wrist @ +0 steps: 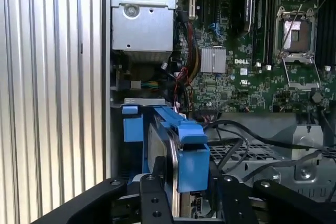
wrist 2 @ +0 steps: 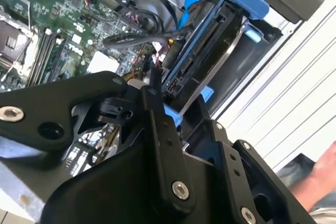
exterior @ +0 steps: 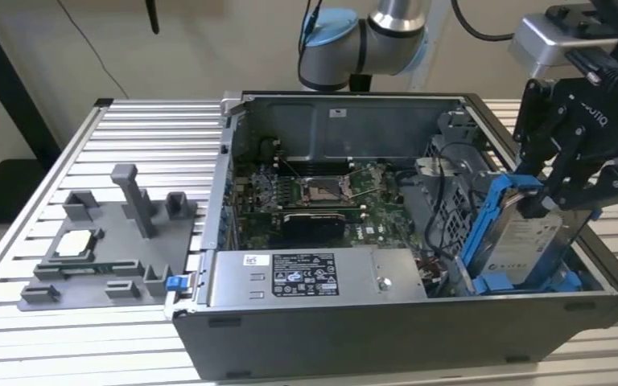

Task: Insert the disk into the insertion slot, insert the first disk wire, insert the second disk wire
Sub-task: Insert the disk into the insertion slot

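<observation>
While the pincer [exterior: 569,193] opens at the disk's upper edge, disk tilted, lower end in the insertion slot [exterior: 578,265], near corner of the computer case [exterior: 395,322], exterior view's right.

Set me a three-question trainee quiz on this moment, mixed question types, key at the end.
1. The gripper's jaws are open at: A a loose cable; B the disk; C nothing?
2. True or false: the disk lies flat, outside the computer case.
3. Fill in: the grey fixture stands to the exterior view's ____ of the computer case.
Key: 1 B; 2 false; 3 left.
</observation>
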You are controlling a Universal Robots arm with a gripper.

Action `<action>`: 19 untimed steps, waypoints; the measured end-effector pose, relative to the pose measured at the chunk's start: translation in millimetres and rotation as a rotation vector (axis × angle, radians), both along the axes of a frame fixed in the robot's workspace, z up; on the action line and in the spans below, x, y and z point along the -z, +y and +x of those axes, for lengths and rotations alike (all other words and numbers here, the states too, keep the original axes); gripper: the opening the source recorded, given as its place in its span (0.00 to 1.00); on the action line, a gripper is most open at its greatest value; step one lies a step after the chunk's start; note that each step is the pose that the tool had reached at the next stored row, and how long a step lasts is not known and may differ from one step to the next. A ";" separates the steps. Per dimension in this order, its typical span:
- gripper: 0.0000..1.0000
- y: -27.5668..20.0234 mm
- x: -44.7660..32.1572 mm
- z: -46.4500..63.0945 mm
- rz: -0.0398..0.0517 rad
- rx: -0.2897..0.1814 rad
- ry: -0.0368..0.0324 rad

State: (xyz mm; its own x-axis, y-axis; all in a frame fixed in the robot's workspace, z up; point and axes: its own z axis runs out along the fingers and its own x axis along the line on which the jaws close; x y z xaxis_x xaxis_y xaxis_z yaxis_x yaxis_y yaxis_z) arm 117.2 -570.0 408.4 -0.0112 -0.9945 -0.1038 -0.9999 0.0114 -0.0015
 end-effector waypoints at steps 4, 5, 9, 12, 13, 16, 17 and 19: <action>1.00 -0.5 -13.5 0.0 0.0019 0.000 0.0000; 1.00 -0.8 -17.6 -0.1 0.0027 0.000 0.0000; 1.00 -1.5 -32.6 0.0 0.0030 0.000 0.0001; 1.00 -2.8 -39.3 0.0 0.0029 0.000 0.0006; 1.00 -3.0 -39.4 0.0 0.0028 0.000 0.0006; 0.00 -3.0 -36.7 0.0 -0.0104 0.000 0.0006; 0.00 -3.0 -36.3 0.0 -0.0186 0.000 0.0006; 0.00 -3.0 -36.1 0.0 -0.0421 0.000 0.0009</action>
State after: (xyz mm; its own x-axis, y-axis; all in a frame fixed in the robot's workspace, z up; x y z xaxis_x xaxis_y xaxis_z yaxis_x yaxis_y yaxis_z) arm 117.2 -573.0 444.5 -0.0113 -0.9980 -0.0618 -0.9999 0.0114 -0.0011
